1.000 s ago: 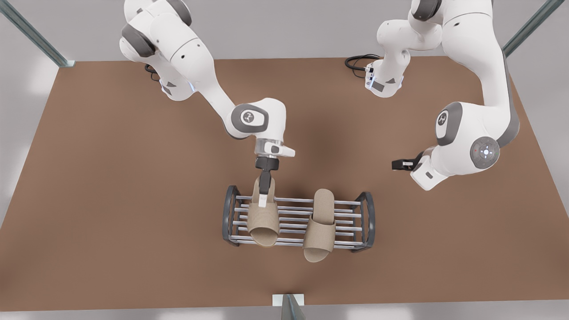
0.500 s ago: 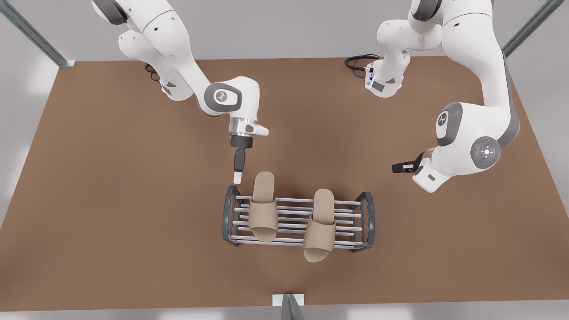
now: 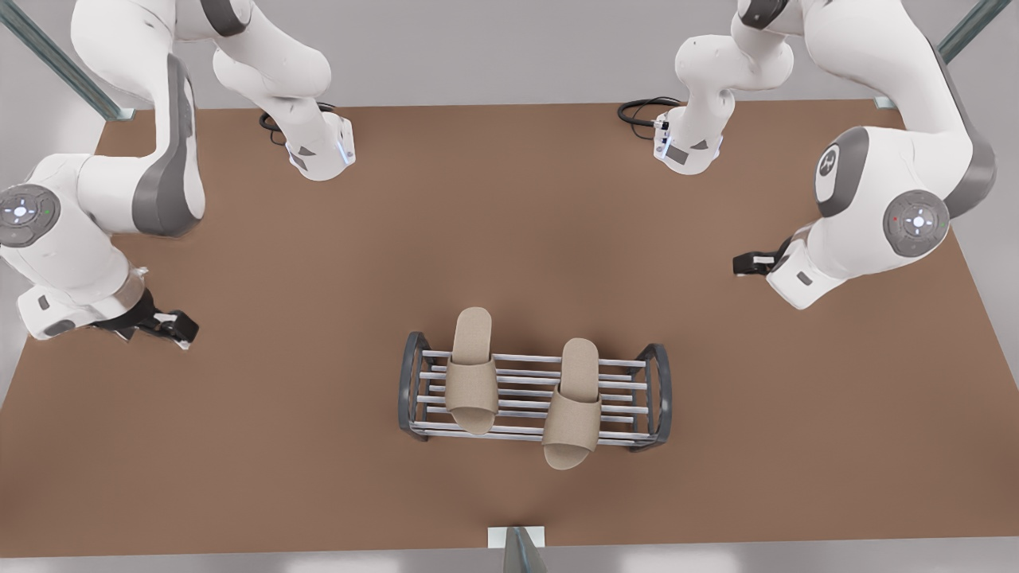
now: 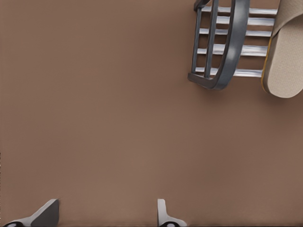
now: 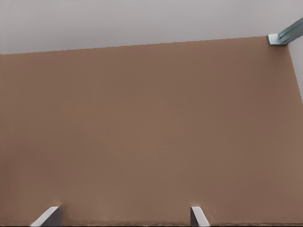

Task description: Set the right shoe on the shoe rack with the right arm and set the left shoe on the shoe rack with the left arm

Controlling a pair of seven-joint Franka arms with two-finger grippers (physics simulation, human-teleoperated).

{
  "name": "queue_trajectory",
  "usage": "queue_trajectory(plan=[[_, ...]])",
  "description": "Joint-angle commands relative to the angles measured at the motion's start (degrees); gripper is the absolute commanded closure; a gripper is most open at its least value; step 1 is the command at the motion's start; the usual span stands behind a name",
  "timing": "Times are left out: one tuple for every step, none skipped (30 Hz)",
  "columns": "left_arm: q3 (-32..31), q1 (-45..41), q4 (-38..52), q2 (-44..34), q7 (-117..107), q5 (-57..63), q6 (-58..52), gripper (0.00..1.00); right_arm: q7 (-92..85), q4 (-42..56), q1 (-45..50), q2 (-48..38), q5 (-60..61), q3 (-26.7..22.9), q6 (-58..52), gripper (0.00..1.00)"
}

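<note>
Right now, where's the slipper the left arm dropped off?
In the front view the left slipper lies across the shoe rack bars toward the front view's left end frame, beside the other slipper, clear of both hands.

A plain brown table (image 3: 239,446) carries a low shoe rack (image 3: 654,394) near its front middle, standing flat on the surface. Two white arm bases (image 3: 322,151) sit at the far edge, with black cables (image 3: 637,110) coiled beside them
</note>
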Motion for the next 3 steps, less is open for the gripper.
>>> queue_trajectory(plan=[[0.0,0.0,0.3,0.2,8.9,0.5,-3.0,0.0,-0.2,-1.9,2.5,-2.2,3.9,-2.4,-4.3,0.0],[0.0,0.0,0.3,0.5,8.9,0.6,-3.2,0.0,0.6,-0.7,3.1,-1.7,5.2,-3.1,-3.3,0.0],[0.0,0.0,0.3,0.7,8.9,0.7,-3.2,0.0,-0.6,0.1,3.1,1.4,5.6,-3.0,-1.4,0.0]])
